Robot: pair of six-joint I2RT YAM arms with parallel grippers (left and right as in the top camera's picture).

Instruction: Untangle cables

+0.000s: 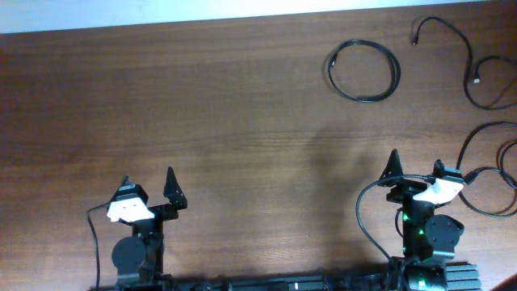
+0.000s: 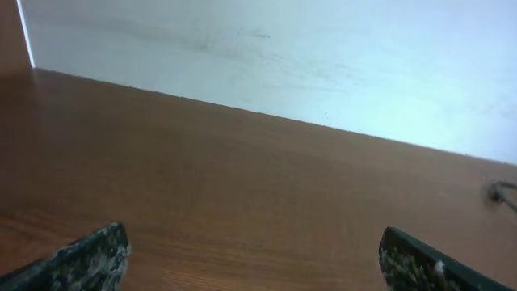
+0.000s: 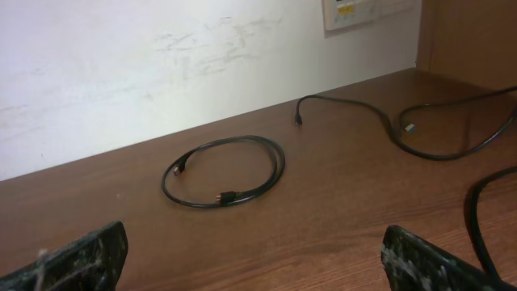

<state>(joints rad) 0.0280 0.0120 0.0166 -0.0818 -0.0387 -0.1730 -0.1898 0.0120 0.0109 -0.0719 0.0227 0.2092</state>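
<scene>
A thin black cable coiled in a round loop (image 1: 364, 71) lies alone at the far right of the table; it also shows in the right wrist view (image 3: 226, 171), both plug ends visible. A second cable (image 1: 467, 61) runs loose at the far right corner, seen too in the right wrist view (image 3: 420, 125). A third cable loop (image 1: 494, 166) lies at the right edge, partly out of view. My left gripper (image 1: 149, 184) is open and empty near the front left. My right gripper (image 1: 415, 167) is open and empty, near the third cable. The cables lie apart.
The brown wooden table (image 1: 210, 121) ends at a white wall along the far side (image 2: 283, 56). A thicker black wire (image 1: 367, 218) hangs beside the right arm's base. A wooden side panel (image 3: 472, 40) stands at the far right.
</scene>
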